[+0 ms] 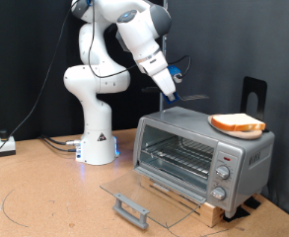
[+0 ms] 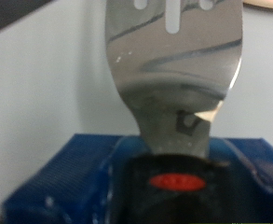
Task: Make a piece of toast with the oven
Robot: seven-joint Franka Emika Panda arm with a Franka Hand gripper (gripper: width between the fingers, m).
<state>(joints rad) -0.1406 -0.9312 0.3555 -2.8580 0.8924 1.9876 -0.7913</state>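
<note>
Jaws clamp a metal spatula [image 2: 173, 65], blue fingers in view; toast [image 1: 238, 123] lies atop the oven [image 1: 198, 153], door open.

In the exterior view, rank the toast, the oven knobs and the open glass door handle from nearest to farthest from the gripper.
From the gripper, holding a spatula:
1. Toast, on top of the oven, to the exterior view's right.
2. Knobs, on the oven's front right.
3. Door handle, lowest, near the exterior view's bottom.

Silver-grey oven [image 1: 201, 146], cream toast [image 1: 238, 123] with golden-brown crust, white arm [image 1: 109, 69], shiny steel spatula [image 2: 173, 56].
</note>
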